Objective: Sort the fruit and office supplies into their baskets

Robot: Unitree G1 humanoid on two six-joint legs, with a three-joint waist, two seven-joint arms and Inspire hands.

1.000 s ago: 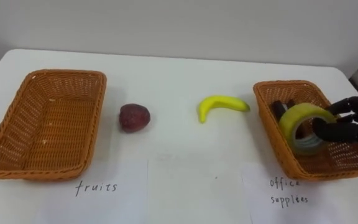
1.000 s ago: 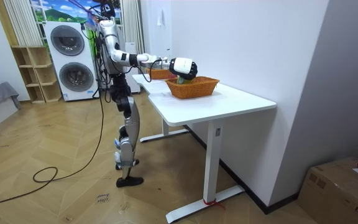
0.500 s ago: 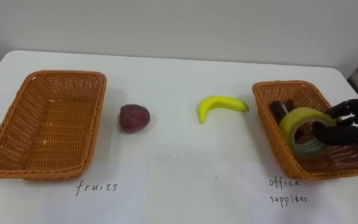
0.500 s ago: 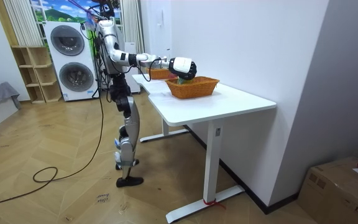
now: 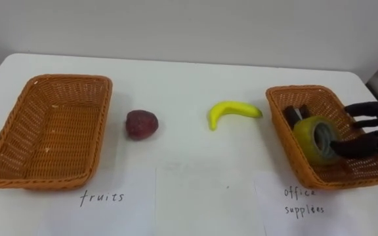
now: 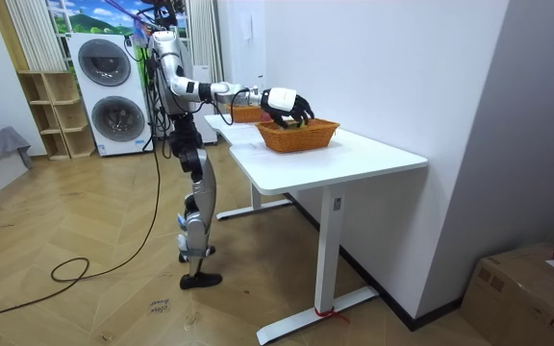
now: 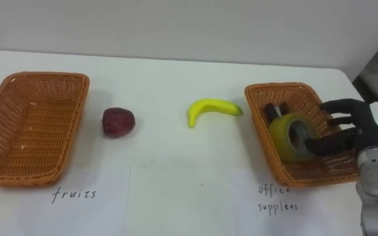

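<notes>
A yellow-green tape roll [image 5: 309, 138] leans inside the wicker basket [image 5: 278, 126] at the table's right, above a paper marked for office supplies [image 5: 300, 200]. My right hand [image 5: 371, 128] is over that basket just right of the roll, open, its fingers spread and the thumb tip by the roll's hole. A dark object [image 5: 296, 113] lies behind the roll. A yellow banana [image 5: 232, 109] and a dark red fruit [image 5: 141, 123] lie on the table between the baskets. The left wicker basket [image 5: 106, 99], above a paper marked for fruits [image 5: 102, 196], holds nothing.
In the room view I stand at the long side of a white table [image 6: 354, 159], right arm stretched over the near basket [image 6: 301, 135]. A washing machine [image 6: 114, 108] and shelves stand behind me. A cardboard box [image 6: 522, 288] is on the floor at the room view's right.
My right hand has lowered the tape roll into the right basket and spread its fingers off it. The roll now rests lower, leaning in the basket.
</notes>
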